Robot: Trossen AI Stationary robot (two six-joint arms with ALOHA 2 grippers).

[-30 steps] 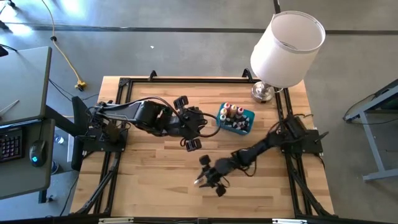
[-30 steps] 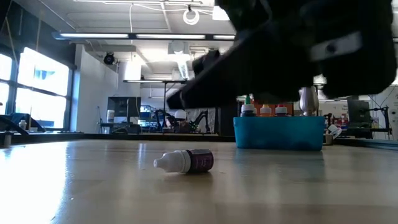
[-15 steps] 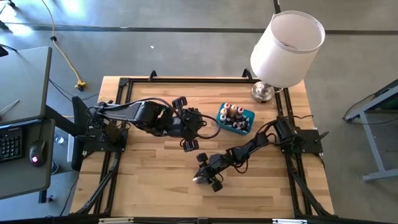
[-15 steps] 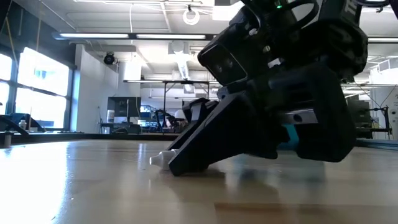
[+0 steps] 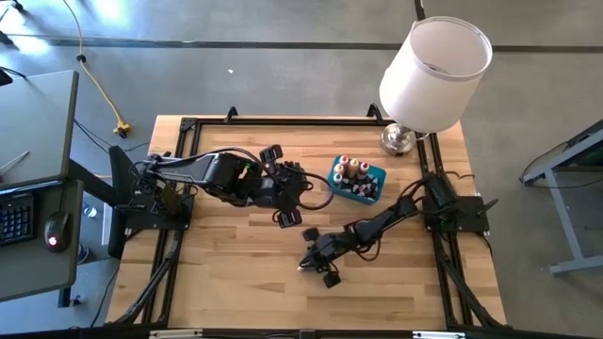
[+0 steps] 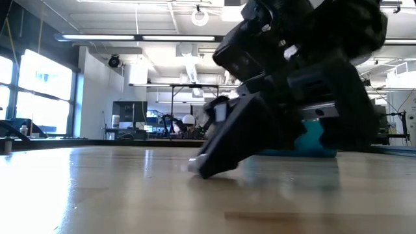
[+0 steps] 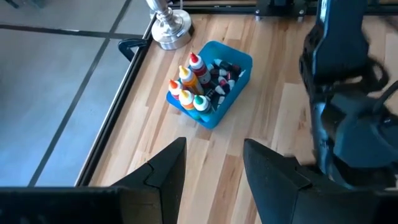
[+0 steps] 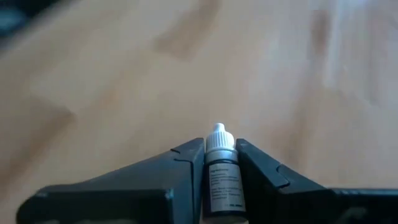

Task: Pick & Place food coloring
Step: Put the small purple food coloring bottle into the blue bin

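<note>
Bottle lies between the fingers of your right tool, white tip pointing forward, both fingers pressed against its sides; that is a pinch on it, low at the counter near the front middle. I judge the grip is made so you can lift it toward the bin, which sits well apart, further back, already holding other bottles. Your left tool hovers with fingers spread, holding nothing, facing the bin, waiting
</note>
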